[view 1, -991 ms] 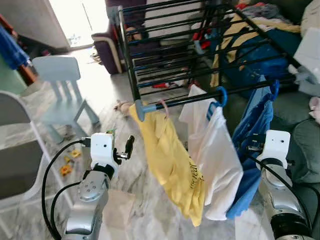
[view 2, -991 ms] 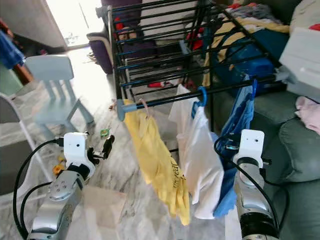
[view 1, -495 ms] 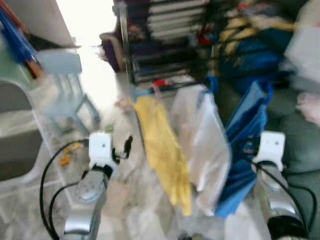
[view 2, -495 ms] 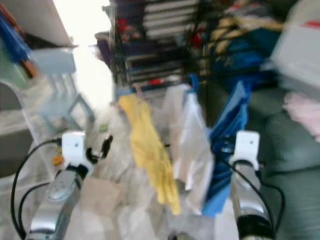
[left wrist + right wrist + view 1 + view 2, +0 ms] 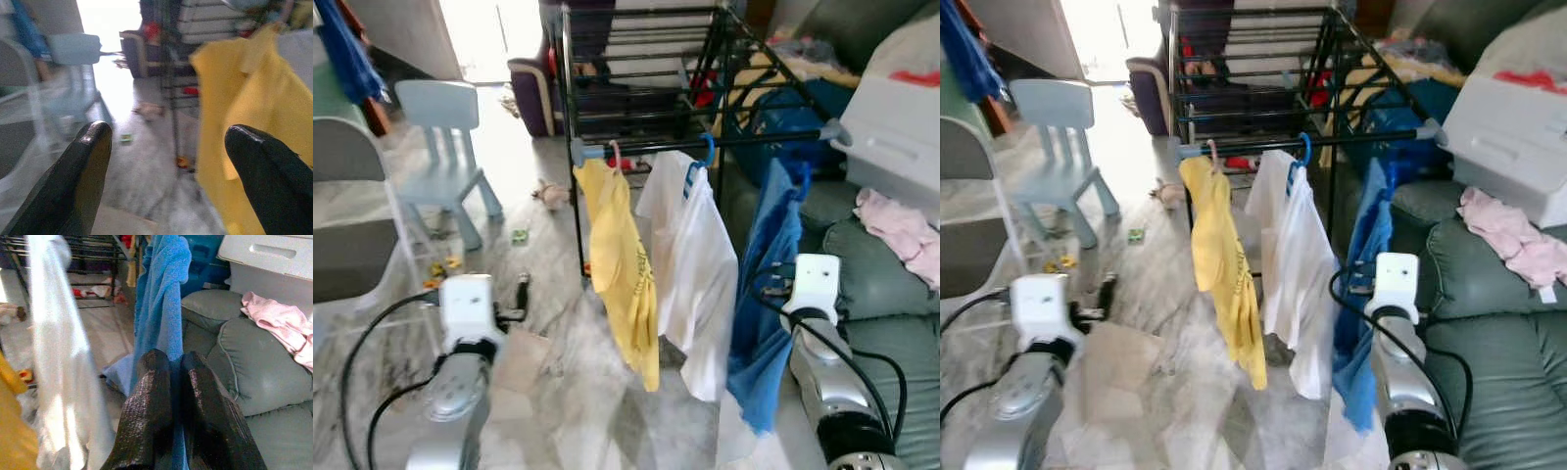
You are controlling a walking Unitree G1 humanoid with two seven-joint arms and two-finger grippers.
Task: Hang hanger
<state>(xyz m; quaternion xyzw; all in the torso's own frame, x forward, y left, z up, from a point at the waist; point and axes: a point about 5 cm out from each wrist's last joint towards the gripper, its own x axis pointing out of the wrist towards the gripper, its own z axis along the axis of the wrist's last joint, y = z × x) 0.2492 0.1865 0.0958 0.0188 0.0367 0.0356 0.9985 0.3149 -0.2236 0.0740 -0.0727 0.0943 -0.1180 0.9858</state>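
Note:
A black drying rack (image 5: 636, 59) stands ahead. From its front rail (image 5: 744, 143) hang a yellow shirt (image 5: 619, 255) on a pink hanger, a white shirt (image 5: 693, 264) on a blue hanger (image 5: 707, 152), and a blue garment (image 5: 766, 294). My left gripper (image 5: 166, 132) is open with its fingers wide apart and nothing between them. It is held low, left of the yellow shirt. My right gripper (image 5: 172, 357) is shut, its tips close against the blue garment (image 5: 161, 298). The right wrist (image 5: 815, 284) sits beside that garment's lower half.
A light blue child's chair (image 5: 445, 137) and a white chair (image 5: 352, 225) stand on the left. A grey-green sofa (image 5: 886, 294) with a pink cloth (image 5: 901, 220) and a white box (image 5: 891, 108) is on the right. Small toys (image 5: 548, 193) and a flat sheet (image 5: 524, 357) lie on the marble floor.
The whole view has shifted and cleared of blur, and the rack and clothes now look farther off and smaller. Both arms sit farther left in the picture. The grippers look unchanged.

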